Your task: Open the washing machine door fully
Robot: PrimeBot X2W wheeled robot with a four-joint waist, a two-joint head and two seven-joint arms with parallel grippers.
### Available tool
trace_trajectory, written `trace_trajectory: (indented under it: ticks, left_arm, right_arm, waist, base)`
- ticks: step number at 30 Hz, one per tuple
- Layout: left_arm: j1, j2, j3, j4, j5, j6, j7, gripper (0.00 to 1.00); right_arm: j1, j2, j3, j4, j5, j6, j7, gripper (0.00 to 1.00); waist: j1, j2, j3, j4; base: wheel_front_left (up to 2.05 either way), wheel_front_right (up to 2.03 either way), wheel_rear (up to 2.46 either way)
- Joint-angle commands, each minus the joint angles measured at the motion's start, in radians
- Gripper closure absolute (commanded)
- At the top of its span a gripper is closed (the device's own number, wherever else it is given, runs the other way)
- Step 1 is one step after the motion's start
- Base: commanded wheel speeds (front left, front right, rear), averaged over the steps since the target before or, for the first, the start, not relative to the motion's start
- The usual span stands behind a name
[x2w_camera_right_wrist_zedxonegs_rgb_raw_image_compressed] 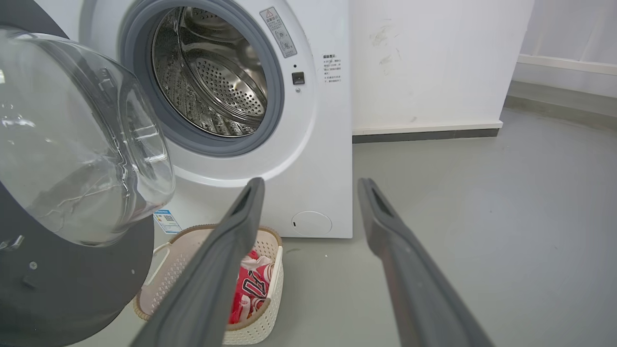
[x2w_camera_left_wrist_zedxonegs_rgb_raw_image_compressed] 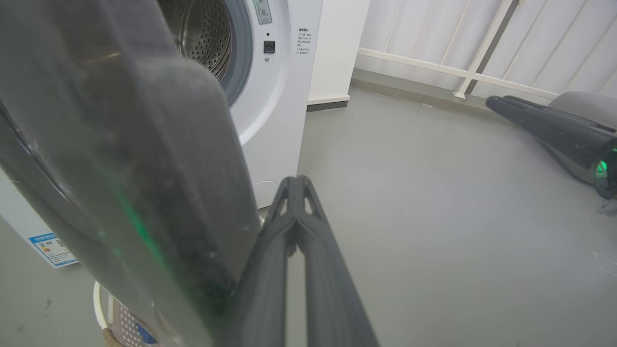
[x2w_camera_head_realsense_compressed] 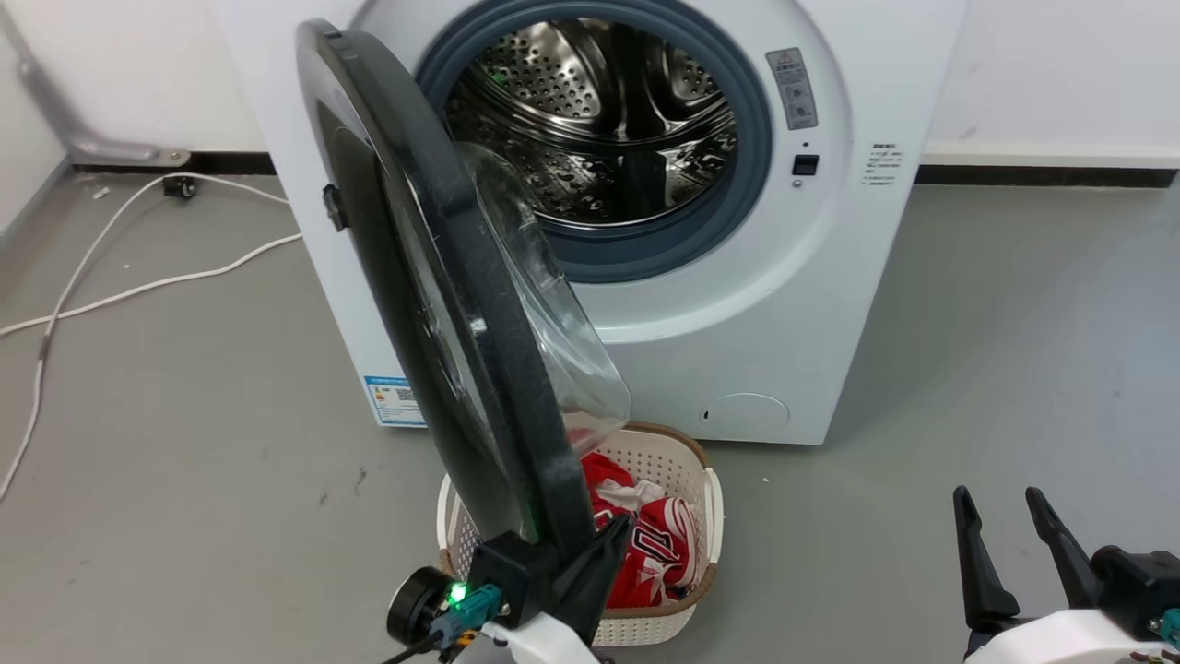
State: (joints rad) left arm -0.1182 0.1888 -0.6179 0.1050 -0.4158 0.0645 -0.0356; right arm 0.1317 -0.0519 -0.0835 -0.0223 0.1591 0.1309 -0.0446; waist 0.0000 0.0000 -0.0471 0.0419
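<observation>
The washing machine door (x2w_camera_head_realsense_compressed: pixel 433 277) stands swung out from the white washing machine (x2w_camera_head_realsense_compressed: pixel 784 304), edge-on to the head view, its clear glass bowl (x2w_camera_head_realsense_compressed: pixel 544 304) bulging to the right. My left gripper (x2w_camera_head_realsense_compressed: pixel 619 530) is at the door's lower edge, on the bowl side. In the left wrist view its fingers (x2w_camera_left_wrist_zedxonegs_rgb_raw_image_compressed: pixel 295 183) are shut together with nothing between them, and the dark door rim (x2w_camera_left_wrist_zedxonegs_rgb_raw_image_compressed: pixel 120 168) lies right beside them on the left. My right gripper (x2w_camera_head_realsense_compressed: pixel 1009 526) hangs open at the lower right, well away from the door (x2w_camera_right_wrist_zedxonegs_rgb_raw_image_compressed: pixel 62 270).
A white woven basket (x2w_camera_head_realsense_compressed: pixel 678 461) with red clothing (x2w_camera_head_realsense_compressed: pixel 654 544) sits on the floor under the door's lower edge, in front of the machine. The steel drum (x2w_camera_head_realsense_compressed: pixel 599 120) is open. A white cable (x2w_camera_head_realsense_compressed: pixel 138 286) runs over the grey floor on the left.
</observation>
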Motion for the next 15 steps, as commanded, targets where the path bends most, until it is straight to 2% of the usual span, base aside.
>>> trace_trajectory:
  ticks: [1, 15]
  left_arm:
    - [0.012, 0.041, 0.027, -0.004, 0.006, 0.028, 0.009, 1.0]
    - [0.092, 0.079, 0.01, -0.164, 0.023, 0.065, 0.017, 1.0]
  right_arm:
    - [0.003, 0.003, -0.002, 0.0, 0.007, 0.0, 0.0, 0.0]
    - [0.013, 0.003, -0.009, -0.016, 0.017, 0.0, 0.003, 0.0]
  waist:
    - [0.0, 0.0, 0.0, 0.016]
    - [0.0, 0.0, 0.008, 0.164]
  base:
    - [0.0, 0.0, 0.0]
    - [0.0, 0.0, 0.0]
